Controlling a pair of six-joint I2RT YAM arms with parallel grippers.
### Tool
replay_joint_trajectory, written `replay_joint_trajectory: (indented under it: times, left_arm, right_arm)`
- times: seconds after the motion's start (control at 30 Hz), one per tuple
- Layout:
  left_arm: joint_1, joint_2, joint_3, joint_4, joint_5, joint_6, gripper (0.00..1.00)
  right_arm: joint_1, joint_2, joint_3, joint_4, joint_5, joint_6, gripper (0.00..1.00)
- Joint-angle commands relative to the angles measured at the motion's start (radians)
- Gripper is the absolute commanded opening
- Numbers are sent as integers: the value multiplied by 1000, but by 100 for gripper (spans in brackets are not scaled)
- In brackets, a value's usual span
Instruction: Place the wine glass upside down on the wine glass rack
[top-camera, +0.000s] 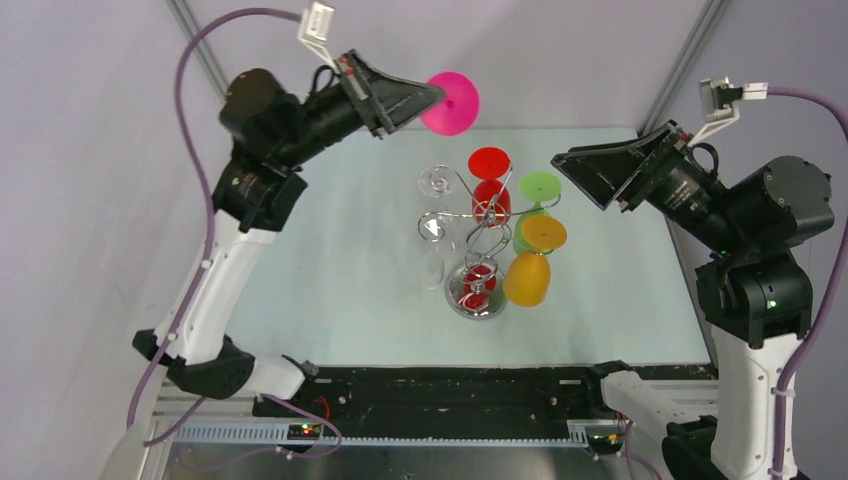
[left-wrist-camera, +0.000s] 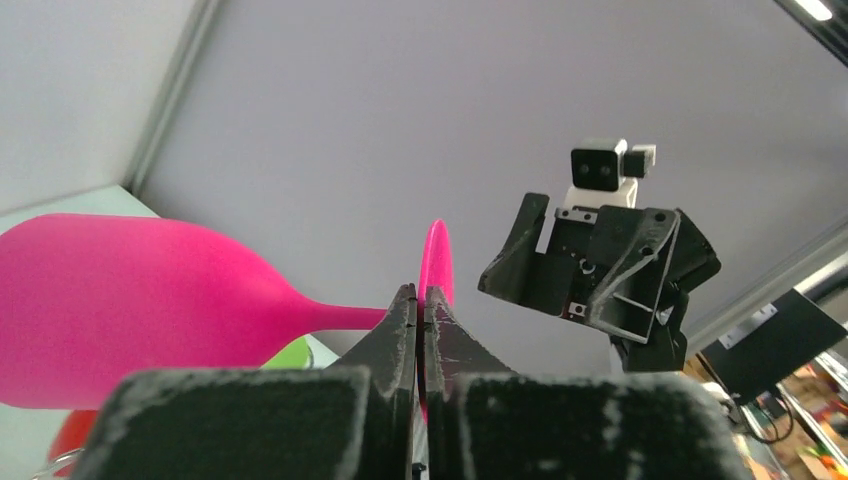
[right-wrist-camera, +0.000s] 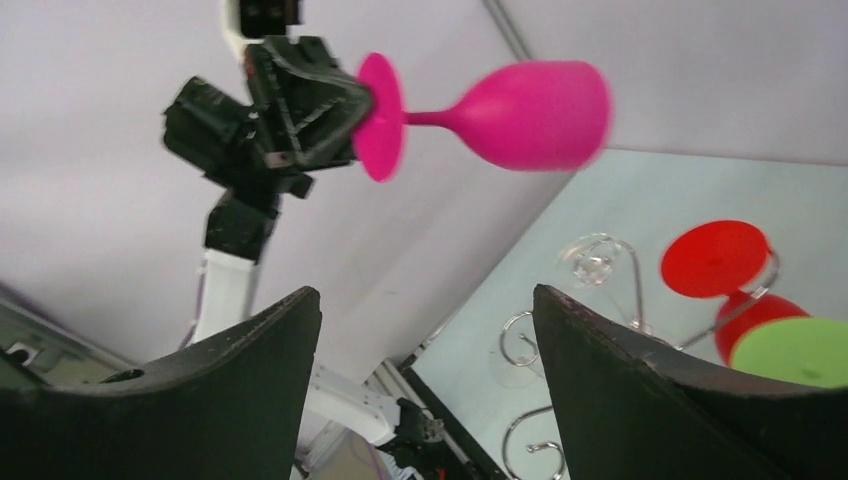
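A pink wine glass (top-camera: 452, 105) hangs in the air at the back, above and behind the wine glass rack (top-camera: 478, 225). It is upside down, and my left gripper (top-camera: 437, 95) is shut on the rim of its foot (left-wrist-camera: 437, 262). The bowl (left-wrist-camera: 130, 300) points away from the fingers. The right wrist view shows the same glass (right-wrist-camera: 530, 115) bowl down, high over the table. My right gripper (top-camera: 562, 165) stands open and empty to the right of the rack, facing the glass, its fingers (right-wrist-camera: 600, 360) wide apart.
On the chrome rack hang a red glass (top-camera: 490, 180), a green glass (top-camera: 538, 188), an orange glass (top-camera: 530, 270) and two clear glasses (top-camera: 435, 182). Its round base (top-camera: 477, 298) stands mid-table. The clear glasses hang on its left side.
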Motion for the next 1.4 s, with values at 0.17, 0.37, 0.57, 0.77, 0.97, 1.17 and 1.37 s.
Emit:
replay_joint_trajectory:
  times: [0.17, 0.37, 0.57, 0.77, 0.97, 1.17, 1.37]
  left_arm:
    - [-172, 103, 102, 23, -82, 52, 0]
    - [-222, 133, 159, 23, -75, 56, 0]
    - [-241, 124, 145, 23, -74, 65, 0]
    - [-262, 135, 133, 24, -73, 67, 0]
    - [-278, 155, 154, 23, -64, 69, 0]
    - [-292, 171, 162, 24, -54, 68, 0]
    - [-298, 178, 165, 24, -51, 69, 0]
  right_arm:
    - [160, 49, 25, 108, 95, -24, 76]
    - [173, 63, 37, 112, 151, -37, 71]
    - [176, 61, 31, 114, 182, -40, 67]
    - [175, 52, 12, 150, 167, -24, 56]
    - [176, 56, 10, 148, 162, -22, 52]
    - [176, 60, 6, 163, 144, -12, 49]
    - [175, 56, -11, 169, 143, -9, 35]
